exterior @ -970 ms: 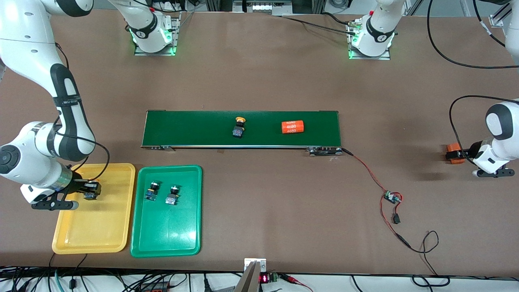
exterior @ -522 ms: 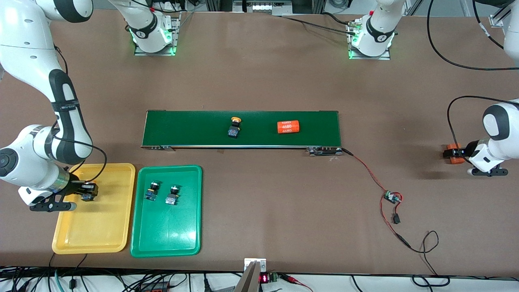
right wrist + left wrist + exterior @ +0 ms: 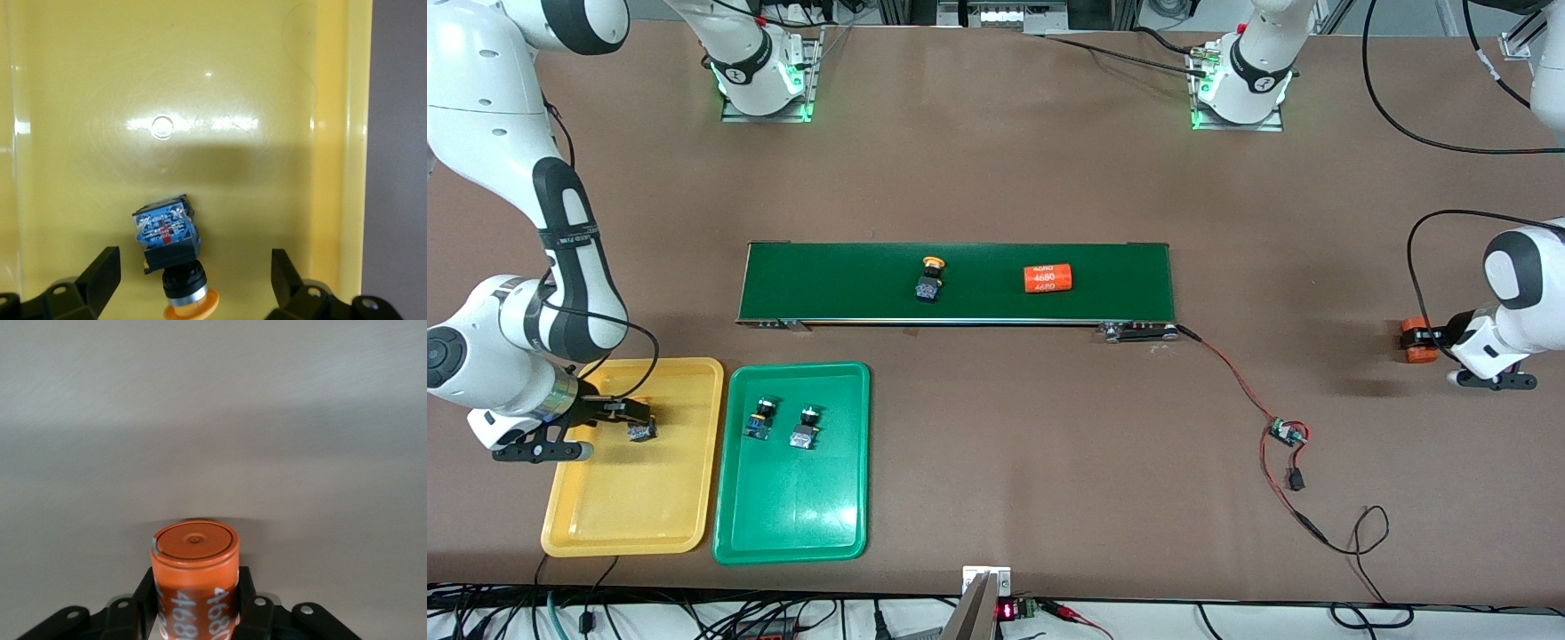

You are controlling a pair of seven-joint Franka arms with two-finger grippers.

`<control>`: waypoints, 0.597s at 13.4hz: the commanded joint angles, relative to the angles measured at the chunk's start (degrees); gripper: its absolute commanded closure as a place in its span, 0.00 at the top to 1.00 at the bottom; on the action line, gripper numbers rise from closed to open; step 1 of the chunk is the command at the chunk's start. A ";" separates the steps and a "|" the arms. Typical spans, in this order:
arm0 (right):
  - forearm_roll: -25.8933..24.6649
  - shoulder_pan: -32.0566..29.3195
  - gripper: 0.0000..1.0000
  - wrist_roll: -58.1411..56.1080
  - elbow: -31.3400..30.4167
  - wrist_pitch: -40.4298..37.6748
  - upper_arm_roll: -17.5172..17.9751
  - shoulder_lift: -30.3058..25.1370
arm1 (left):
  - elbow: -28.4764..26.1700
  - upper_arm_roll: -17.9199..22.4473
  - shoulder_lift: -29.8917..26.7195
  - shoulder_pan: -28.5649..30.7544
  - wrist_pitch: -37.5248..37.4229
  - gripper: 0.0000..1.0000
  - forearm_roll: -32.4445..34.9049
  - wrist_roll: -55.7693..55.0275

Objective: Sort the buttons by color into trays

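My right gripper (image 3: 633, 416) is open low over the yellow tray (image 3: 587, 520). In the right wrist view a yellow-capped button (image 3: 167, 233) lies on its side on the yellow tray (image 3: 220, 80) between the spread fingers (image 3: 100, 273) of my right gripper (image 3: 193, 270). It also shows in the front view (image 3: 641, 432). Two green buttons (image 3: 759, 418) (image 3: 805, 428) lie in the green tray (image 3: 791, 524). Another yellow button (image 3: 929, 280) lies on the dark-green belt (image 3: 827, 280). My left gripper (image 3: 1416, 338) (image 3: 195, 590) is shut on an orange 4680 cylinder (image 3: 195, 553) over the bare table at the left arm's end.
A second orange 4680 cylinder (image 3: 1047, 278) lies on the belt, toward the left arm's end from the yellow button. A red-and-black cable with a small circuit board (image 3: 1287, 433) runs from the belt's end over the table.
My right gripper has opened and let go of the yellow button, which now lies in the yellow tray. The button and cylinder on the belt have moved toward the right arm's end.
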 commanded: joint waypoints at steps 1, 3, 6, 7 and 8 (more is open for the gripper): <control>1.11 -0.07 1.00 -1.16 -0.93 -1.51 0.87 -2.11 | -1.61 -7.67 -3.89 -0.13 -5.39 0.00 -1.12 1.35; 1.20 1.07 1.00 0.06 -0.94 -9.56 0.88 -5.70 | -1.61 -14.34 -5.56 -1.70 -9.51 0.00 -1.12 2.39; 1.28 2.30 1.00 4.81 -1.11 -24.51 0.96 -13.35 | -2.31 -19.29 -8.81 -7.84 -11.29 0.00 -1.12 7.74; 1.54 3.09 1.00 5.17 -1.20 -27.60 0.96 -15.02 | -2.49 -20.43 -8.91 -9.78 -11.56 0.00 -1.12 10.11; 1.72 3.80 1.00 6.65 -1.55 -29.98 0.96 -16.52 | -3.45 -21.92 -9.00 -11.63 -11.47 0.00 -1.12 13.01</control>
